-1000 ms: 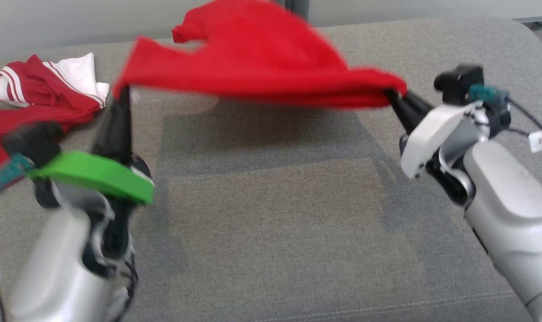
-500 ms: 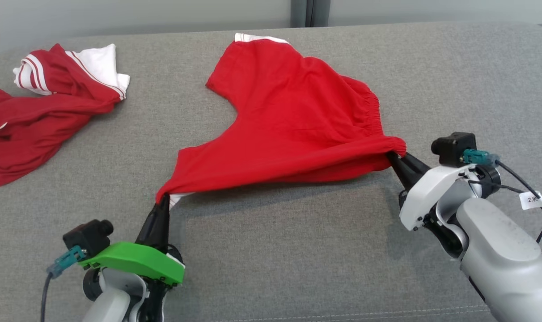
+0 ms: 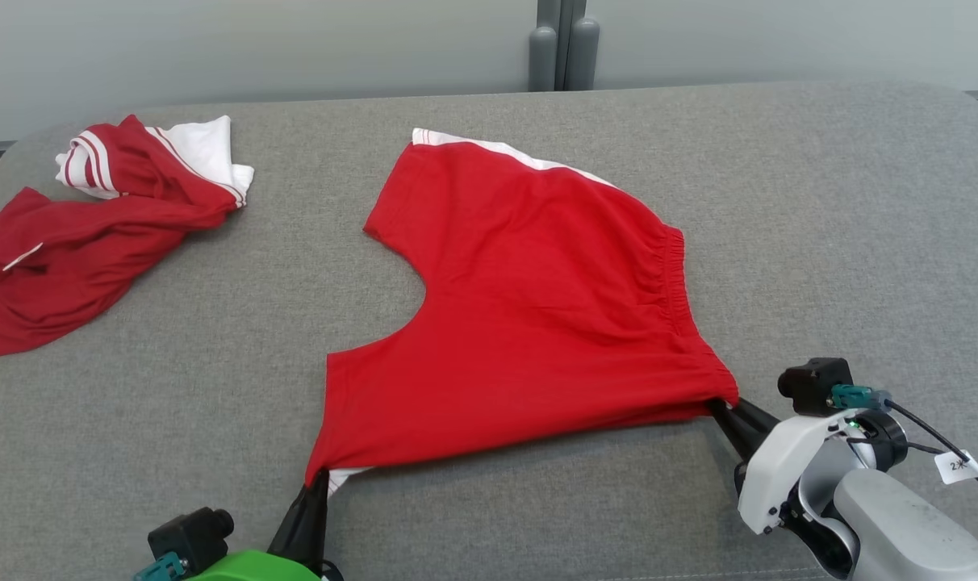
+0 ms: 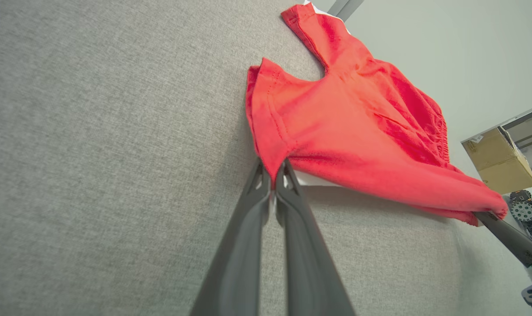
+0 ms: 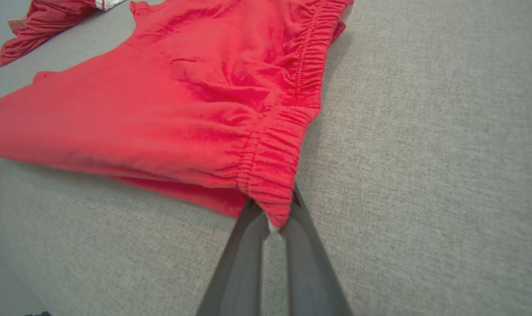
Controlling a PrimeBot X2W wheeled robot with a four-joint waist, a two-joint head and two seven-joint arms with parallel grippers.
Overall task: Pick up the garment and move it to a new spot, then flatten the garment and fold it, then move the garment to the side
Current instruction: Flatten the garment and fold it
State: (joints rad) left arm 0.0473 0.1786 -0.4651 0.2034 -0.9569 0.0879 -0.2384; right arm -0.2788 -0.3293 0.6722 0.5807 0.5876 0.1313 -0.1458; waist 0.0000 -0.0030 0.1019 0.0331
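The garment (image 3: 529, 307) is a pair of red shorts with a white side stripe, spread nearly flat on the grey padded surface (image 3: 820, 202). My left gripper (image 3: 318, 478) is shut on the near leg hem corner, at the bottom left of the head view. In the left wrist view the left gripper (image 4: 274, 175) pinches that hem of the garment (image 4: 349, 131). My right gripper (image 3: 719, 406) is shut on the near end of the elastic waistband. The right wrist view shows the right gripper (image 5: 274, 210) clamped on the gathered waistband of the garment (image 5: 182, 101).
A second red and white garment (image 3: 94, 218) lies crumpled at the far left of the surface. A wall and a grey post (image 3: 562, 48) stand behind the surface's far edge. In the left wrist view a cardboard box (image 4: 496, 160) sits off beyond the surface.
The garment has come down from hanging in the air between both grippers to lying spread on the surface. Both grippers pulled back toward me, and the head camera tilted.
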